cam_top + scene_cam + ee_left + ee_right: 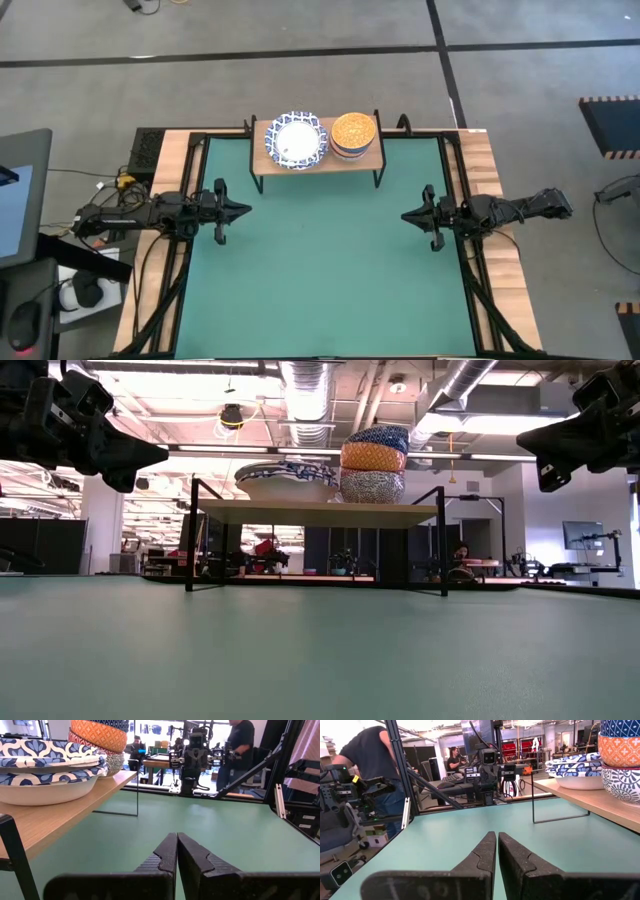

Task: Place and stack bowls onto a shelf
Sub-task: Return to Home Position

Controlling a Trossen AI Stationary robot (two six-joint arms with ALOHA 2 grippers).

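Light wooden plank on thin black legs, the shelf (262,158) stands at the far edge of the matte green table (330,290); on it the white bowls (296,141), wide with blue lattice rims, nest in one shallow stack; just beside them the small bowls (353,133) stack taller, grey-patterned lowest, orange above, blue on top; left gripper (243,211) and right gripper (408,215) hover well apart at the table's sides, each with its dark ridged fingers pressed together, holding nothing.

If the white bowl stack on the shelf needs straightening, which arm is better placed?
Probably left. The white bowl stack sits on the left half of the shelf, nearer the left gripper; the right gripper would have to reach past the colourful bowl stack. Both grippers are shut and empty.
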